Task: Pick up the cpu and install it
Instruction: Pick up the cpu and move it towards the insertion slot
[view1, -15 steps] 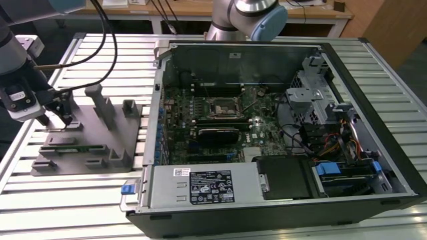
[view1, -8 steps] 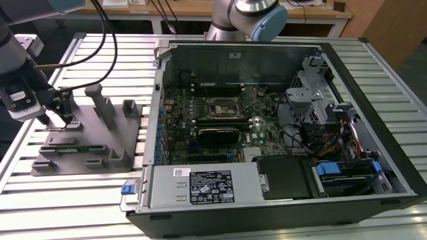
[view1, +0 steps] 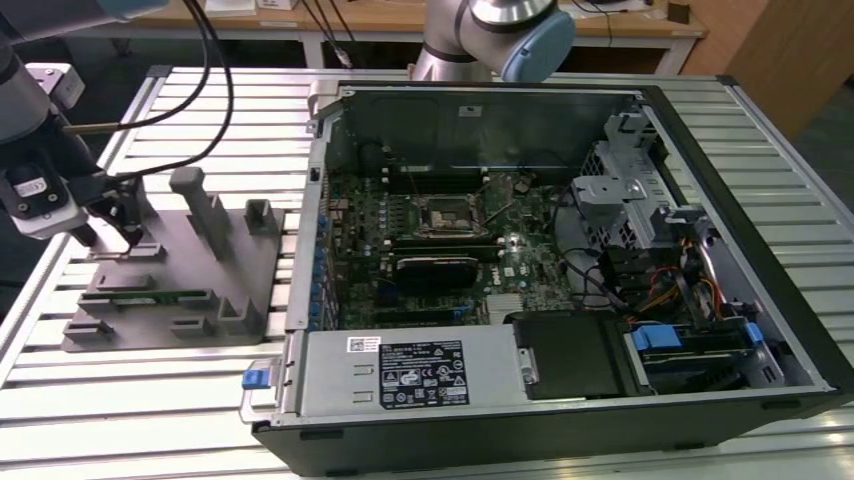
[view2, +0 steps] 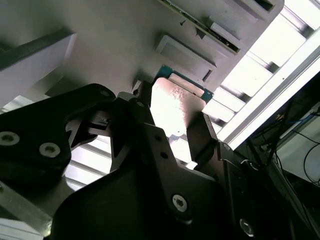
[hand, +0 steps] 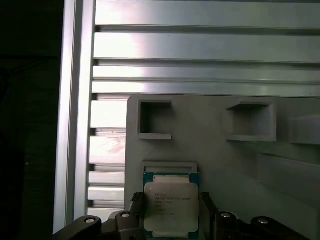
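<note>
Plainly, we have the fingers (hand: 136, 204) drawn in narrow, one on each of two opposite edges of the cpu (hand: 171, 206). In both wrist views the black pads look to be touching those edges, so we judge the gripper (view1: 110, 230) to be closed on the chip. The cpu lies flat between the fingers, pale metal top facing up and a rim of green board showing around it. It is square, so it has no long axis to speak of, and the hold runs straight across it. It sits at its shallow pocket in the grey tray (hand: 220, 165), near the tray's corner. We cannot tell whether it rests on the pocket floor or has come clear of it. In the exterior view the gripper hangs over the tray at the exterior view's left, on the slatted metal table (view1: 174, 100). What matters from here is where the motherboard socket (view1: 445, 213) lies. It is the black-framed square inside the open computer case (view1: 534, 120), well apart from the chip, toward the exterior view's right and across the case's near wall.
</note>
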